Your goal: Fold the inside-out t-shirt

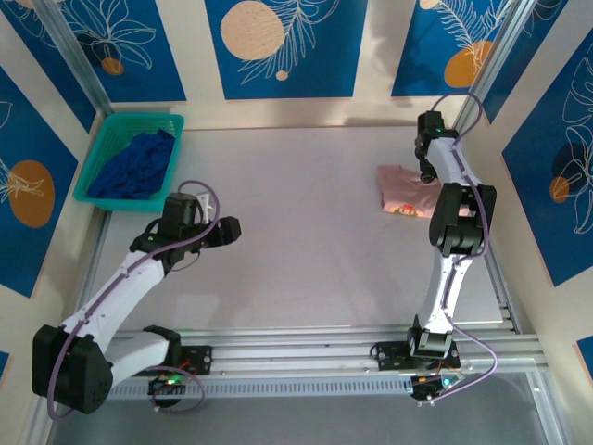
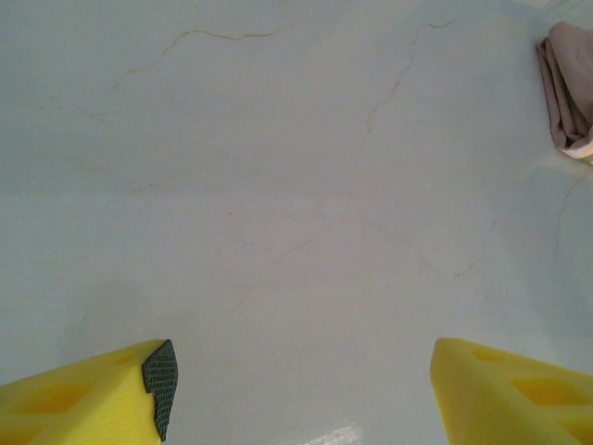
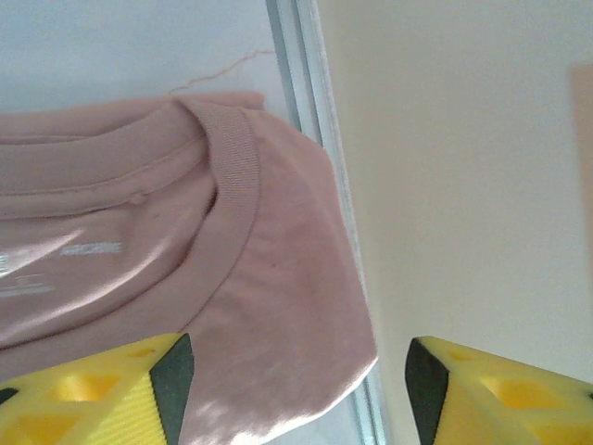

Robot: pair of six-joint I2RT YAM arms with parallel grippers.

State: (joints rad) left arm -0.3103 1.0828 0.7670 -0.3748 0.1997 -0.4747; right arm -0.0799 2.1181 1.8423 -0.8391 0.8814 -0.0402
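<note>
**Shirt.** The shirt [image 1: 406, 193] lies as a compact, layered bundle at the far right of the table [image 1: 306, 241]. Its outer edge lies on or over the side rail [image 3: 295, 83].

**Handling (judged).**
- Light, limp cotton with no stiffness, and not fragile
- The layers will likely slide on each other, and a lifted edge will droop and drag the rest
- Best hold: the ribbed collar [image 3: 232, 158] or a hem corner, where the cloth is thicker than the single-layer body
- A pinch on the rounded fold beside the rail risks catching several layers at once

**Grippers.**
- The right gripper [image 3: 296, 389] hangs directly over the shirt's edge by the rail, jaws spread, nothing pinched
- The left gripper [image 2: 301, 389] is well apart from the shirt, over bare table, jaws spread and empty

**Hidden or unclear.**
- Sleeves and hem are tucked into the bundle, and the layer count cannot be told
- In the top view the right arm covers part of the shirt
- The print [image 1: 405, 209] is too small to read
- Whether the seams face outward cannot be told

**Surroundings.** A basket [image 1: 97, 153] at far left holds a blue garment [image 1: 139, 165]
</note>
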